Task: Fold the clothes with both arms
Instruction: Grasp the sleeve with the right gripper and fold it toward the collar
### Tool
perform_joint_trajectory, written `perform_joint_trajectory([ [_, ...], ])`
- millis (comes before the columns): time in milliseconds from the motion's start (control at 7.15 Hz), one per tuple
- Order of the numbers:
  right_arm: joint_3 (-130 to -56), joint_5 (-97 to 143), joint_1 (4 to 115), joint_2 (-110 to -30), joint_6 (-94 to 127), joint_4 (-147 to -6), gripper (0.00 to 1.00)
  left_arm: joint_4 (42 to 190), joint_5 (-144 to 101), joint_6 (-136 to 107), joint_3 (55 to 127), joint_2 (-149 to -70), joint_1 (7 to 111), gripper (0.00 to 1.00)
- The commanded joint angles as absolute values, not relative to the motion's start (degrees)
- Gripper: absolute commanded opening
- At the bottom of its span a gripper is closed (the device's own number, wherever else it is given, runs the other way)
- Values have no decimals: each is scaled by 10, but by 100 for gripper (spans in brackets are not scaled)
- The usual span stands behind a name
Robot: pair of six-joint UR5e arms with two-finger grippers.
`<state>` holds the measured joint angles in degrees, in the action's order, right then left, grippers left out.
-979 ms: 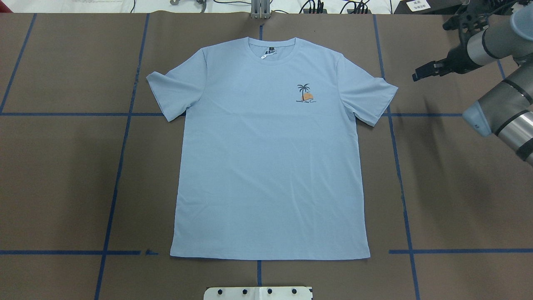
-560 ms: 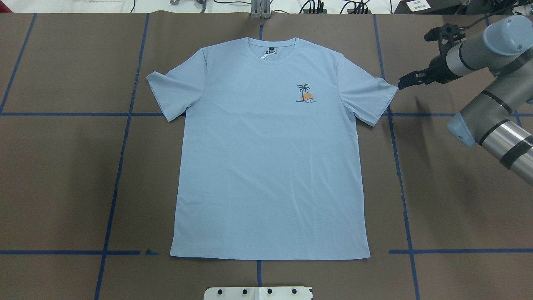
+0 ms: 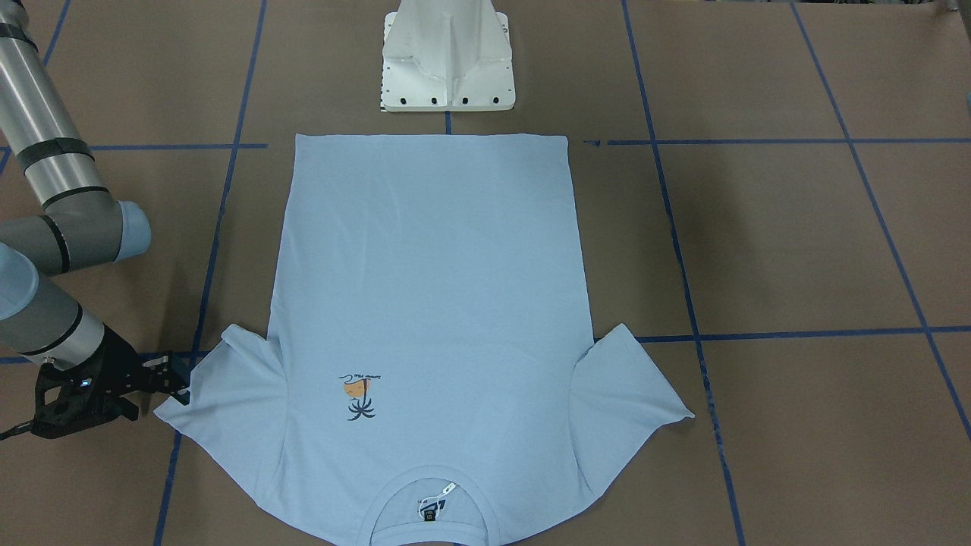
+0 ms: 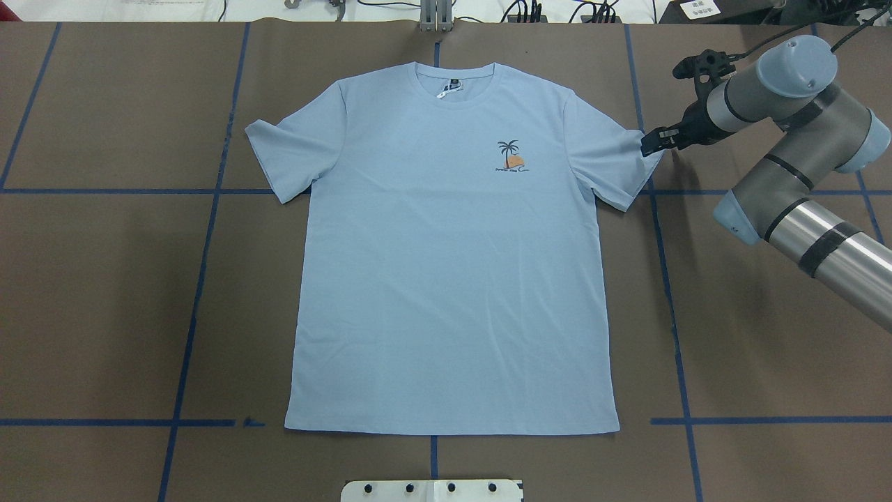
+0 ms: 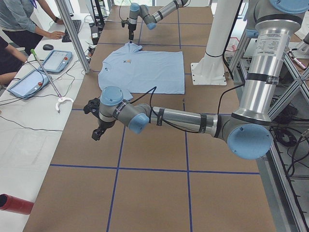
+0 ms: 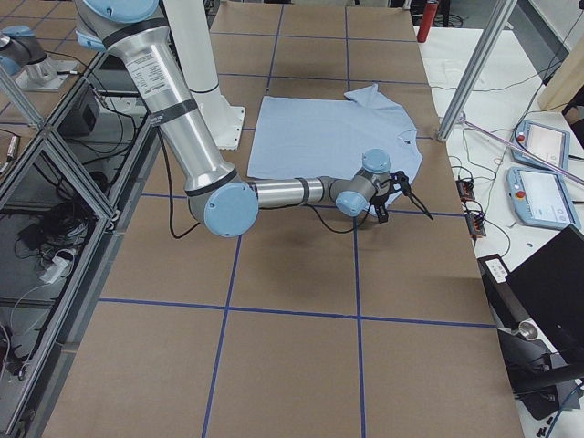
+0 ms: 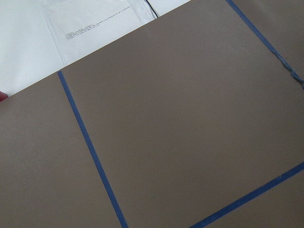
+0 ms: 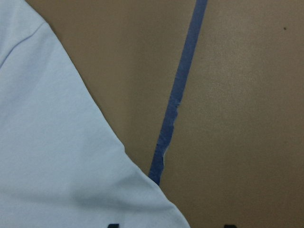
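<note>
T-shirt [image 4: 446, 279] is laid flat and face up in the middle of the table [image 4: 104, 314], still unfolded. In the overhead view its collar [image 4: 454, 70] is toward 12 o'clock and its hem [image 4: 453, 429] toward 6 o'clock.

Within the last second the right gripper [image 4: 647, 143] has been brought in from 3 o'clock, out of clear table, to the outer corner of the sleeve [image 4: 620, 164] at 2 o'clock of the shirt. Its fingers are spread and nothing is held. In the right wrist view one tip is seen over the sleeve edge and the other over bare table. The shirt itself is not shifted.

A first grasp on that sleeve corner is judged to be close.

The left gripper [image 5: 96, 134] is seen only in the side view, well apart from the shirt. Whether its fingers are spread or clenched cannot be told.
</note>
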<state>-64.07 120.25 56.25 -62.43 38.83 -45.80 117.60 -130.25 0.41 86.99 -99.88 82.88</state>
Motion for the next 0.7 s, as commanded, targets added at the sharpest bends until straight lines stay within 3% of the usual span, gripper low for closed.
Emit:
perform_joint_trajectory([
  [0,-639,1202,560,-624,388,-461,53,1176,-1303,4,868,-998,829,100],
  [420,-642,1205,562,-610,382,-474,0,1176,-1303,4,869,-999,829,100],
  [560,-642,1205,562,-608,384,-475,0,1176,-1303,4,868,-999,829,100],
])
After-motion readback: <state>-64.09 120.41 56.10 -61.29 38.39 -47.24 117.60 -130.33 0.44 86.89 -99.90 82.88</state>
